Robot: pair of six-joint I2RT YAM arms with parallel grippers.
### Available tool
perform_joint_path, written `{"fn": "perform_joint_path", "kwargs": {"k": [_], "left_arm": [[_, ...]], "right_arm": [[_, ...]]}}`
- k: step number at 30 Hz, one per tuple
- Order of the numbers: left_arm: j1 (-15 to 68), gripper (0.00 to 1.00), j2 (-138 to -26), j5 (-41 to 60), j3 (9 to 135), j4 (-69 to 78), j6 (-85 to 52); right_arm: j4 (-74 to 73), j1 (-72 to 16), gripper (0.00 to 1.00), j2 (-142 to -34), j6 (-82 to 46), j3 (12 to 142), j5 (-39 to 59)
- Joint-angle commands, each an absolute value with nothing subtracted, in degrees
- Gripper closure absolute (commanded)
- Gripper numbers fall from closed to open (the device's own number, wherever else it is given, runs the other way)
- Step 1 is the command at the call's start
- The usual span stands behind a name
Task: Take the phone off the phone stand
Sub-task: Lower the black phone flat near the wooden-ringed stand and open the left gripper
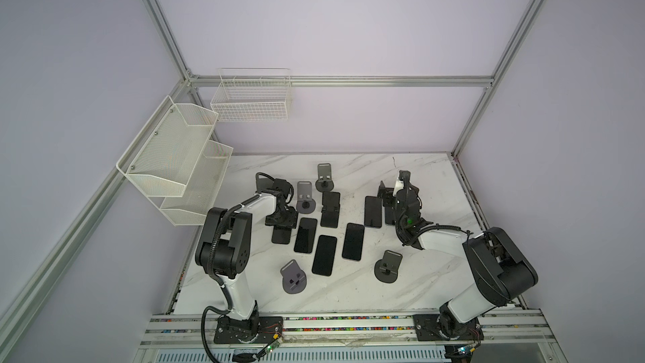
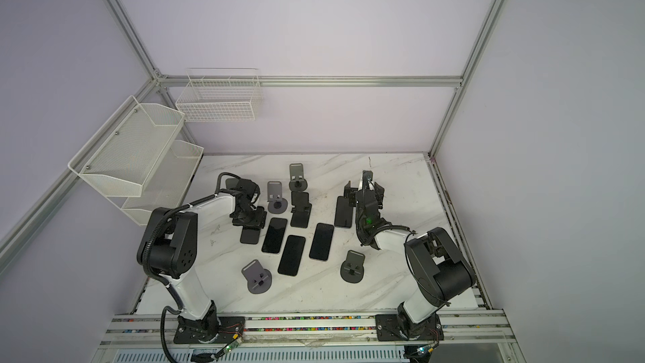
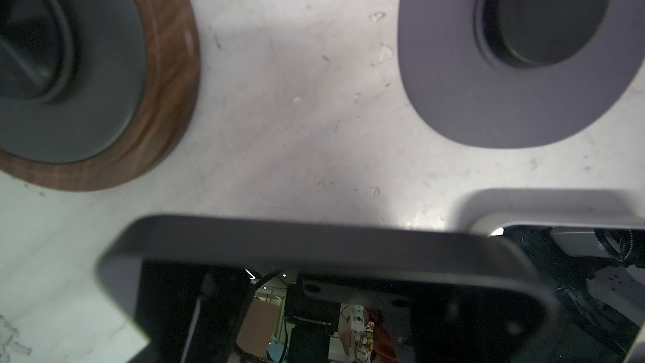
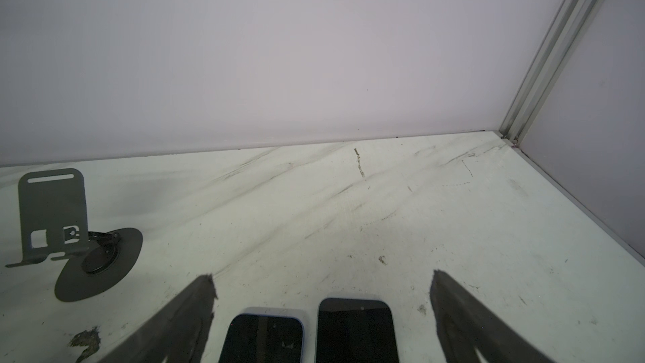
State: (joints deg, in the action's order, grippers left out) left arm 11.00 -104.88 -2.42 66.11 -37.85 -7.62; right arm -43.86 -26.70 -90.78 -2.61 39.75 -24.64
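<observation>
**Release Step: Phone Raised off the Desk Beneath the Left Pincer**

The desk (image 1: 349,295) carried a row of phones (image 1: 324,254) lying flat and several empty stands (image 1: 387,267). The phone (image 1: 281,236) in hand was raised off the desk at the left end of that row, clear of every stand and directly beneath my left pincer (image 1: 281,222). That pincer was part open, but I could not tell whether it was pinching the phone. My right pincer (image 4: 321,275) hung spread wide and empty over the far right part of the desk.

I judged the step to be the set-down of this phone. The next move called for lowering the phone to the desk, confirming that my left fingers were free of the phone's edges, then rising straight up so the phone was not dragged into its neighbour. The middle phone (image 1: 330,218) looked propped on a black stand (image 1: 338,208). If so, it called for a pinch across its long edges and a lift out without tipping the stand.
</observation>
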Motion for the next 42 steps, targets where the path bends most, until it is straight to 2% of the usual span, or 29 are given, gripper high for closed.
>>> {"fn": "perform_joint_path", "kwargs": {"k": [1, 32, 42], "left_arm": [[10.28, 0.24, -108.84, -1.42, 64.86, -41.25, -5.82], [9.84, 0.22, -109.25, 0.57, 68.03, -43.41, -5.2], [9.49, 0.2, -105.82, 0.99, 68.27, -43.81, -5.69]], "right_arm": [[-43.91, -26.91, 0.03, -90.85, -1.95, 40.61, -25.32], [-43.38, -26.9, 0.03, -91.31, -1.67, 41.16, -24.79], [-44.14, -26.9, 0.03, -90.71, -1.53, 40.54, -24.61]]}}
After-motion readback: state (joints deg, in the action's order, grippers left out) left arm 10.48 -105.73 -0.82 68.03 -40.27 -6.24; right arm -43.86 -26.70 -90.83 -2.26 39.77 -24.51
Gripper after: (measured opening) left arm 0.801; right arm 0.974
